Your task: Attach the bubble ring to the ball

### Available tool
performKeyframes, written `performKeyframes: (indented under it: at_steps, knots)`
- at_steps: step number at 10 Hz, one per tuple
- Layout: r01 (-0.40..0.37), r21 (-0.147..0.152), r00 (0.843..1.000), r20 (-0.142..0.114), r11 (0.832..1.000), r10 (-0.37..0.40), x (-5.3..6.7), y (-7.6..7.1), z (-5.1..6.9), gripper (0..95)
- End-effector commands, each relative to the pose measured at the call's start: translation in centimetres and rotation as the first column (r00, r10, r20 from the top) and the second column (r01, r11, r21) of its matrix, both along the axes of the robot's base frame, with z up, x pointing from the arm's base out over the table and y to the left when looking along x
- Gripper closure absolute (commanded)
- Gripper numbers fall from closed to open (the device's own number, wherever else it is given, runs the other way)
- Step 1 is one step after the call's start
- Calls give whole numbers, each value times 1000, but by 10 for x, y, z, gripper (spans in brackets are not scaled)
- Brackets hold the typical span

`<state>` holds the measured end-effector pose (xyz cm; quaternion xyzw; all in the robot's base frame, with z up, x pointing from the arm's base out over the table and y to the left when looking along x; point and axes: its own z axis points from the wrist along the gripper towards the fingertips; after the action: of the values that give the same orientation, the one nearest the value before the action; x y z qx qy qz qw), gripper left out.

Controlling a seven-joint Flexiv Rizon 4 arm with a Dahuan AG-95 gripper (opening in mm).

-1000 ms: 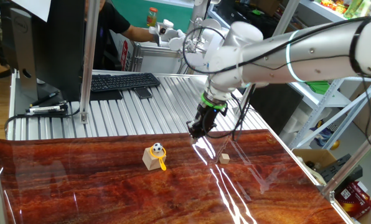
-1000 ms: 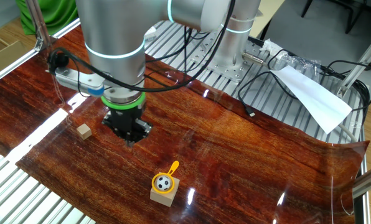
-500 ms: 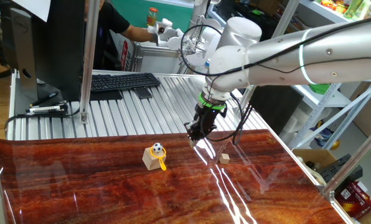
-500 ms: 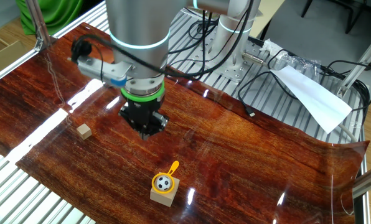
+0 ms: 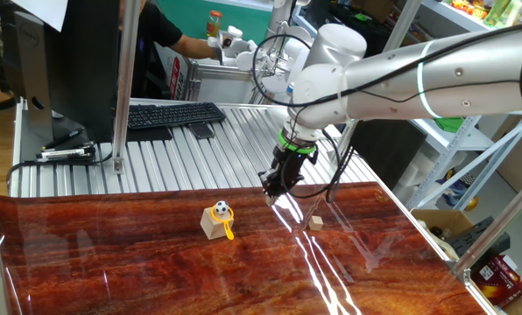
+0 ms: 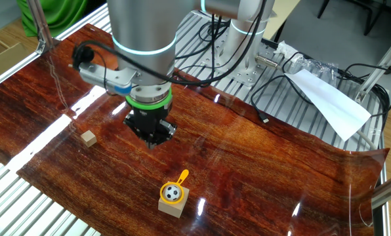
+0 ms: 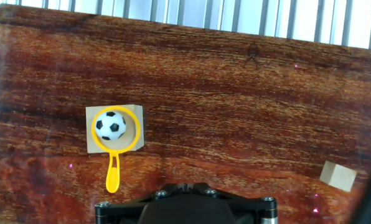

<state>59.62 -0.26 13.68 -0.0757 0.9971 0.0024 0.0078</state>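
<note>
One bubble ring [image 7: 116,135] lies on the light wooden cube [image 7: 137,140], its yellow loop around the ball [image 7: 111,126] and its handle sticking out past the cube's edge. The gripper [image 6: 151,138] hangs above the worktop [image 6: 261,170], apart from them; it is shut. Beside lies a small tan cube [image 6: 87,137].

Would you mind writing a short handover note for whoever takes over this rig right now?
Gripper: holds nothing, hangs above the table apart from the job's things; it is shut.
Bubble ring: its loop lies around the ball on top of the wooden cube, handle sticking out past the cube's edge.
Small tan cube: off to the side, alone.
Done: the ring looks fitted around the ball.
Left: probably nothing beyond checking the fit.
</note>
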Motion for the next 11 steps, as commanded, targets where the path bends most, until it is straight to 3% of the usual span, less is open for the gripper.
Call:
performKeyframes:
  at_steps: [1, 4, 8, 9, 11]
  knots:
    - [-5, -15, 1000, 5, 1000, 5, 2, 0, -3, 950]
    - [-9, -7, 1000, -21, 1000, 9, 2, 0, -4, 950]
    - [-6, -6, 1000, -30, 1000, 6, 2, 0, -8, 950]
    - [-26, 14, 999, -26, 1000, 27, 2, 0, -7, 950]
    - [-34, 19, 998, -45, 999, 35, 2, 0, -8, 950]
